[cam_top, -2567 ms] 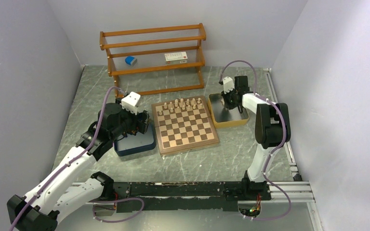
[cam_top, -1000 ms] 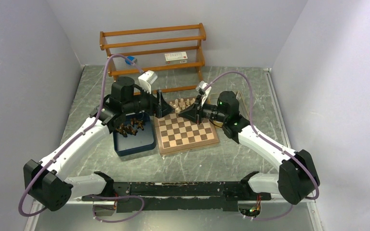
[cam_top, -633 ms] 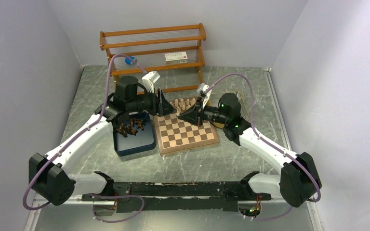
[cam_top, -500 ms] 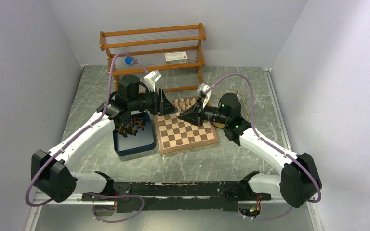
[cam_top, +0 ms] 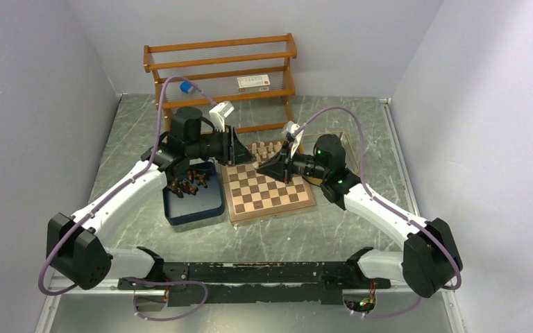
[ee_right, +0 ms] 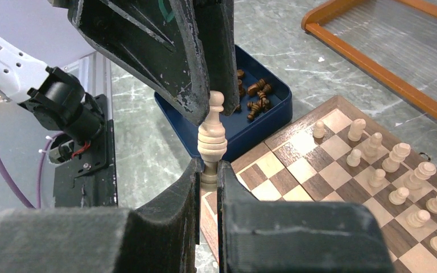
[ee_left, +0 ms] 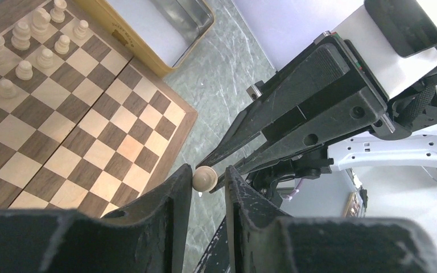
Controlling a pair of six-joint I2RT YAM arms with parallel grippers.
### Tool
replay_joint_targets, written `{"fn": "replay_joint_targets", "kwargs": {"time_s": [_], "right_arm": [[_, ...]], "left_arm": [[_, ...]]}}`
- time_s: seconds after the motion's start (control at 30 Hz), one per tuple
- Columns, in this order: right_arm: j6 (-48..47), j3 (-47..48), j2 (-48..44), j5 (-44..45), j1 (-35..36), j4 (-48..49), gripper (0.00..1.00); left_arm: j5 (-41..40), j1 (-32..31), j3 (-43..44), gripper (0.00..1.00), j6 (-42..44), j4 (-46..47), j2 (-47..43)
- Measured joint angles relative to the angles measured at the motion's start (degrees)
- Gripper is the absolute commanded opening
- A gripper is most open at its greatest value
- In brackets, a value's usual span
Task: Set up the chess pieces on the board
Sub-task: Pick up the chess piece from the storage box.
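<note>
I read the right gripper (ee_right: 208, 166) jaws as clamped on the foot of an upright cream chess piece (ee_right: 211, 136), which covers that foot. The piece stands over the left border of the board (cam_top: 267, 193), mid-desk. The left gripper (ee_left: 208, 175) jaws straddle its head, slightly apart. The overhead view hides the piece. Dark pieces (cam_top: 187, 184) lie in the navy tray (cam_top: 196, 209).

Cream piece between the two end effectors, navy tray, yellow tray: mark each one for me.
Cream piece (ee_right: 211, 141), right wrist view, on its ribbed body.
Navy tray (cam_top: 198, 206), top external view, on the bare floor near its front.
Yellow tray (ee_left: 148, 25), left wrist view, on its bare metal floor.
</note>
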Motion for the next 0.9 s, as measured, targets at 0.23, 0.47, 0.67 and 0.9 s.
{"fn": "replay_joint_targets", "kwargs": {"time_s": [0.23,0.47,0.67,0.9], "right_arm": [[-0.74,0.02,0.0,0.07,0.0,-0.83,0.0],[-1.09,0.02,0.02,0.72,0.0,-0.92,0.0],[-1.68,0.0,0.02,2.05,0.02,-1.9,0.0],[-2.05,-0.9,-1.16,6.56,0.0,-4.02,0.0]], "left_arm": [[0.22,0.17,0.39,0.2,1.09,-0.68,1.14],[0.09,0.22,1.77,0.13,3.17,-2.62,1.46],[-3.23,0.24,2.86,0.14,6.08,-5.27,1.46],[-11.19,0.26,3.72,0.11,9.77,-7.21,1.49]]}}
